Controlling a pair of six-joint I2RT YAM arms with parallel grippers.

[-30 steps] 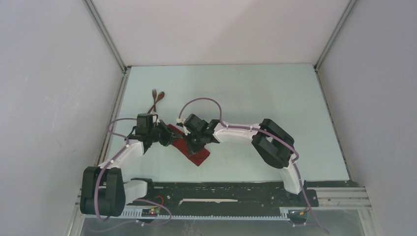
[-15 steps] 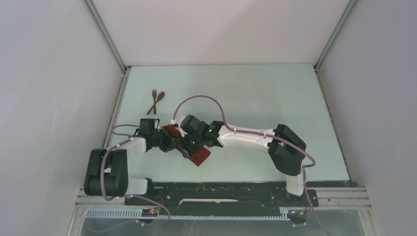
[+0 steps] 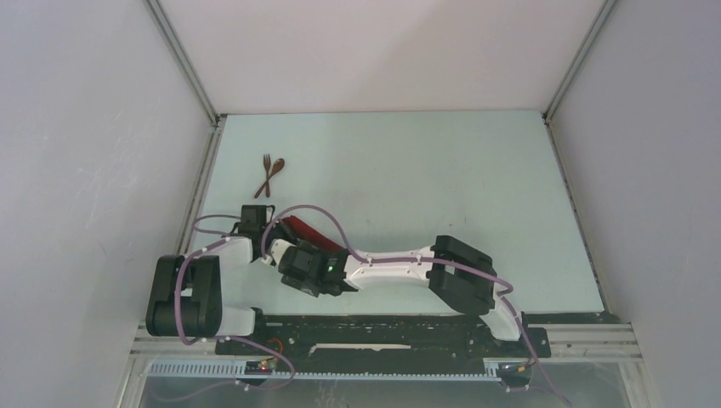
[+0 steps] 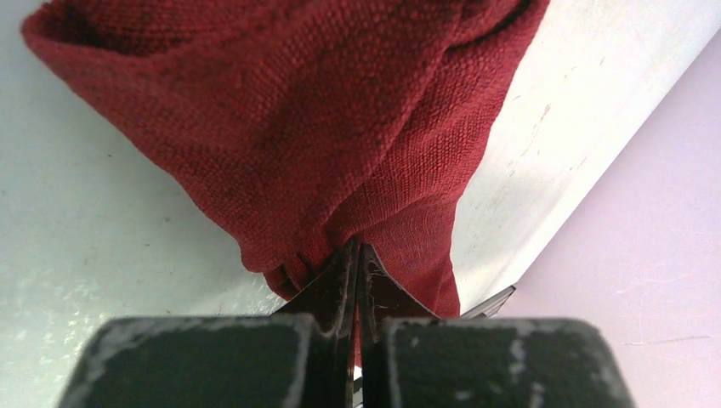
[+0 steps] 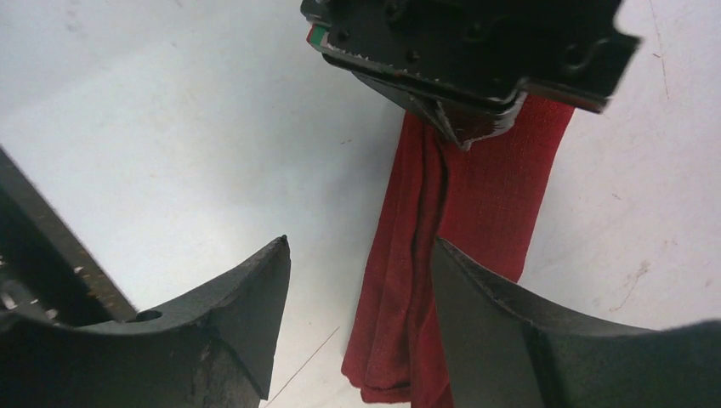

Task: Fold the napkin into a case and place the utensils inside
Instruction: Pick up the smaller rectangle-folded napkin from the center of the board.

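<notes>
Pinching bunched end of dark red napkin (image 4: 323,127), left gripper (image 4: 355,255) jaws fully closed on cloth. Right gripper (image 5: 361,255) jaws apart, holding nothing; contact with cloth unclear. From above, arms hide most of napkin, only sliver shows. Fork and spoon (image 3: 270,172) lie crossed, well apart, far left of table (image 3: 442,178).

Table (image 3: 459,178) centre, right, far side open. Near-left crowded: left arm (image 3: 223,252), right arm (image 3: 393,263) over napkin (image 3: 298,228). Utensils (image 3: 270,168) near left wall (image 3: 102,170), apart from arms.

One dark red napkin (image 3: 299,228), one wooden fork (image 3: 266,159) and one wooden spoon (image 3: 279,163).
</notes>
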